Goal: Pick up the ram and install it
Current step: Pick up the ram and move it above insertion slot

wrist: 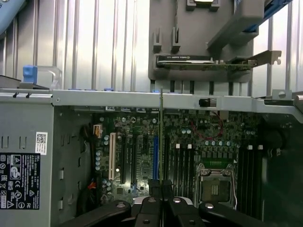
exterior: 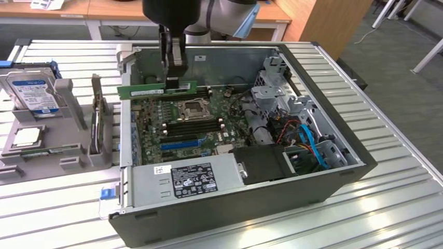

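Observation:
The ram, a long green stick, hangs level above the motherboard inside the open computer case. My gripper comes down from above and is shut on the ram near its right end in the exterior view. In the wrist view the ram appears edge-on as a thin line running out from my gripper, over the board beside the blue slot and the black memory slots. The ram is held above the slots, not seated in one.
On the exterior view's left, a grey holder carries a hard drive, a square processor chip and an upright card. The case holds the power supply, a drive cage and blue cables.

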